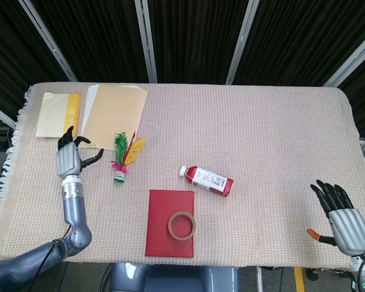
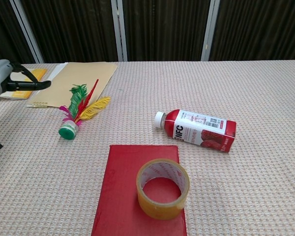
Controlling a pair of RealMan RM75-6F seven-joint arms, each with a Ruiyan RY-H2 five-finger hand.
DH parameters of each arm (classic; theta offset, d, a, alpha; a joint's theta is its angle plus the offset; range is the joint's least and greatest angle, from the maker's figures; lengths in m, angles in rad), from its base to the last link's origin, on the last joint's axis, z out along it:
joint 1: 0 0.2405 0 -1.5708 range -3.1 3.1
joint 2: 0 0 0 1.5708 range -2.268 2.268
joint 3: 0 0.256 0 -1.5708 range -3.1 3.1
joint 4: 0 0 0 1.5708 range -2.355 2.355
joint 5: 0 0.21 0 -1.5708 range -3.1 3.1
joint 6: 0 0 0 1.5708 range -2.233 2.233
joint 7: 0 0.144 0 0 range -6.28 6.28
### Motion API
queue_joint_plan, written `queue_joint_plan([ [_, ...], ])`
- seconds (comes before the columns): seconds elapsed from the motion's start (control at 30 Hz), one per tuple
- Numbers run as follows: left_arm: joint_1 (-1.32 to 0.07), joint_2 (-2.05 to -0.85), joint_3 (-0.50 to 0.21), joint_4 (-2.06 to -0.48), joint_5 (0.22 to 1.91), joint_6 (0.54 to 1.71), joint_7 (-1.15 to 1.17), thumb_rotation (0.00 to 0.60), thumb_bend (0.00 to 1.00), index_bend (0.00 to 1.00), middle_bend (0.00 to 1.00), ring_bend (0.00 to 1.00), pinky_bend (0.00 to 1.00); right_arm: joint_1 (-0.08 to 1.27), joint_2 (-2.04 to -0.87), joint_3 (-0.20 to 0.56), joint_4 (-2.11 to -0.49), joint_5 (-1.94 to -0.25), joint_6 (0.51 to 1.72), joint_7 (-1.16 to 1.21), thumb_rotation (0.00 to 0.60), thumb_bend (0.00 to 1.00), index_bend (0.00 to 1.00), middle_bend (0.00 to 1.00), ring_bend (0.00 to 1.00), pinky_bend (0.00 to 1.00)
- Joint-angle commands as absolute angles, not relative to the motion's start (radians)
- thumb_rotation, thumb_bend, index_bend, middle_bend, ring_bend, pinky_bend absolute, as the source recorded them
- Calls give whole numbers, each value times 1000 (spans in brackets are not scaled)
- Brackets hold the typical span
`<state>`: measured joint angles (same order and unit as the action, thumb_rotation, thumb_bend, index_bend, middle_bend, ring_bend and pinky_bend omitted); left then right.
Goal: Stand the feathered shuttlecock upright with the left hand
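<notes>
The feathered shuttlecock (image 1: 123, 159) lies on its side on the woven tablecloth, green base (image 2: 68, 131) toward me and green, red and yellow feathers (image 2: 86, 104) pointing away. My left hand (image 1: 69, 159) hovers just left of it, fingers spread and holding nothing; in the chest view my left hand (image 2: 2, 79) shows at the left edge. My right hand (image 1: 342, 214) hovers open at the table's near right corner, far from the shuttlecock.
A tan folder (image 1: 114, 115) and a yellow booklet (image 1: 59, 114) lie behind the shuttlecock. A red juice bottle (image 2: 197, 130) lies on its side mid-table. A tape roll (image 2: 162, 188) sits on a red book (image 2: 123, 196) near the front edge.
</notes>
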<state>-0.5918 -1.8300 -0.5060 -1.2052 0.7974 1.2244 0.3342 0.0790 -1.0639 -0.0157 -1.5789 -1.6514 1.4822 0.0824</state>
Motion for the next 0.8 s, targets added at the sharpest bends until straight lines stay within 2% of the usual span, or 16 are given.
queue_joint_plan([
  [0.03,-633,-1871,-517,-1165,757,1205,374,384,154,374,0,0,0,78,-1062,-15,-1577,-1652,1488,89,600,63,0,0,0,0],
  [0.37,-700,-1948,-519,-1075,707,1164,415,383,125,361,0,0,0,75,-1058,-16,-1571,-1652,1495,106,600,64,0,0,0,0],
  [0.8,-804,-2075,-531,-868,718,1076,361,383,128,343,0,0,0,74,-1052,-21,-1569,-1662,1506,123,600,67,0,0,0,0],
])
